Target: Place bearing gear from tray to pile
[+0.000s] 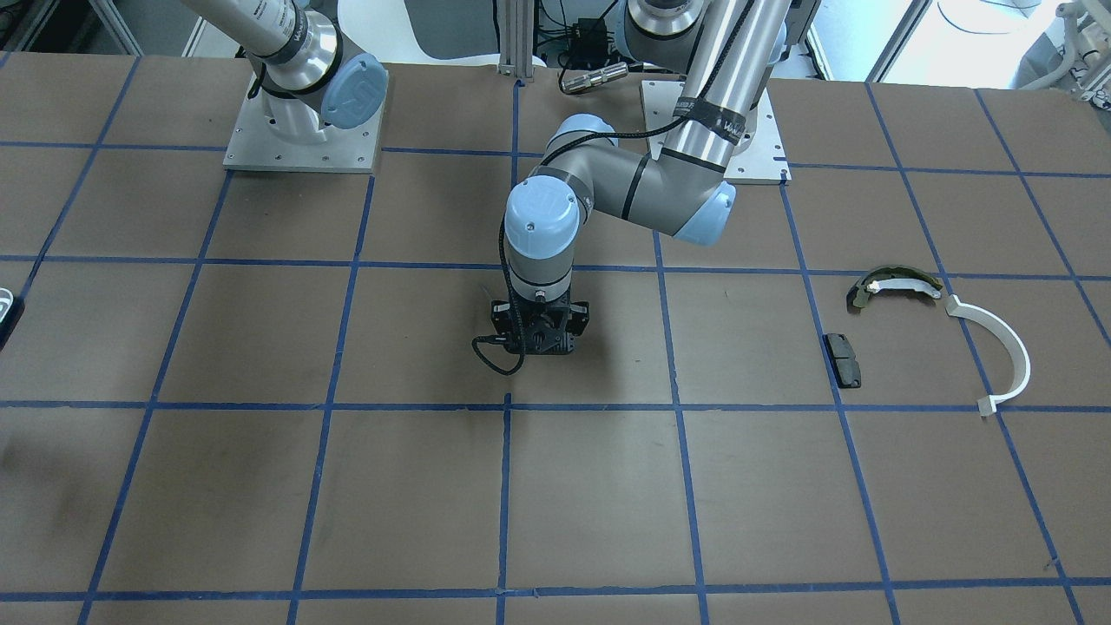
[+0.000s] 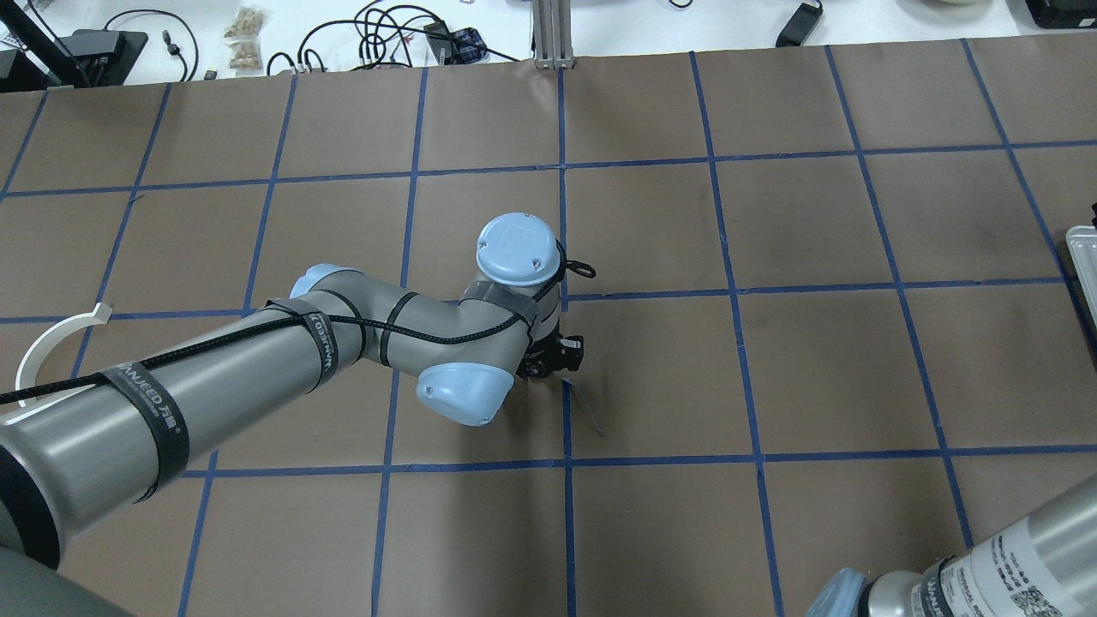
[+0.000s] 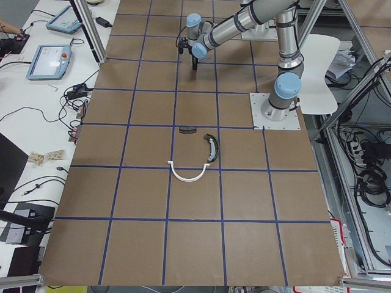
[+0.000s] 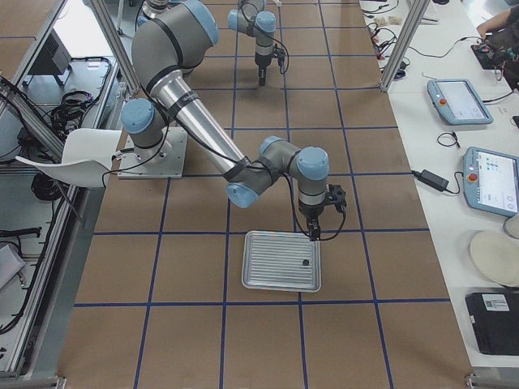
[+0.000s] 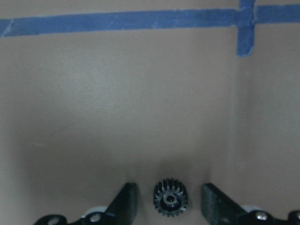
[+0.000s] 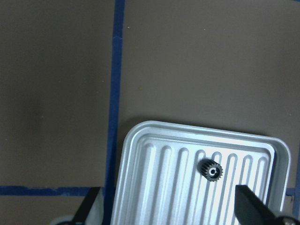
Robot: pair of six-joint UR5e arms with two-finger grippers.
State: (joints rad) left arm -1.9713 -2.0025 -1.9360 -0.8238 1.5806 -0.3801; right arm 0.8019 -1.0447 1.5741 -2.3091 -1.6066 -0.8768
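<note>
"The left tool [image 5: 168,186] stood with jaws apart in its wrist view, a small black toothed gear [image 5: 170,200] flat on the brown tabletop [image 5: 117,117] between them, touching neither. Overhead, the arm hid it."

"The right tool [image 6: 168,197] was spread wide, over a ribbed metal tray [image 6: 140,140] holding a second gear [image 6: 213,171]. The front view showed the pile [image 1: 894,276] well apart: white half-ring [image 1: 1025,369], olive brake shoe [image 1: 907,278], black pad [image 1: 842,359]."

Overhead and front opposed, sides end-on — sharing table [image 3: 140,195], wrist cameras close, downward
</note>
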